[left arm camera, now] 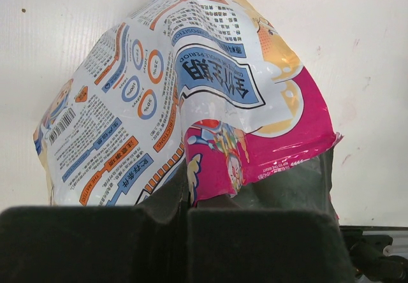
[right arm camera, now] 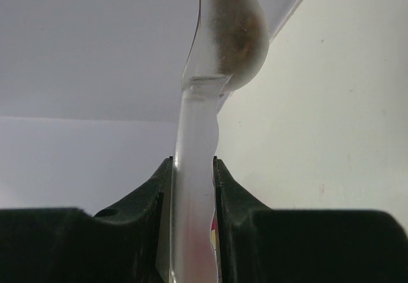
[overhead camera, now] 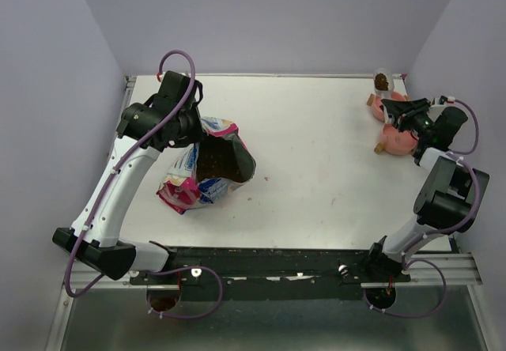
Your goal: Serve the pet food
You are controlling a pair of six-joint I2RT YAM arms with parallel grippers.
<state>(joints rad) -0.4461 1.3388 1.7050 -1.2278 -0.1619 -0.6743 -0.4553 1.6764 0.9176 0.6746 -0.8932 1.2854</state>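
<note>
- While the left gripper (left arm camera: 187,219) stands clenched on the rim of the bag (left arm camera: 191,104) at the near left of the table (overhead camera: 316,161), the bag's mouth is propped open, and a dark heap of pet food (overhead camera: 221,164) shows inside it.
- Printed upside down on the glossy bag are large Chinese characters in a blue banner, the English word "PERIOD", percentage rings, orange strips and a barcode. The small print is too fine to read, and I can make out no brand name.
- Farther off at the right, the right gripper (right arm camera: 192,174) has its jaws grasping the handle of the clear scoop (right arm camera: 194,117).
- A load of brown pellets fills the scoop's bowl, held up at the far right corner.
- By that arm stand two round pink dishes. Whether the scoop's bowl hangs over the farther dish or just past its far rim, I cannot tell.
- My judgement: this is the delivery step, with the scooping done and the pouring not yet done. The next move calls for centring the scoop over a dish and then rolling the wrist gently, so that the pellets drop in rather than scatter.
</note>
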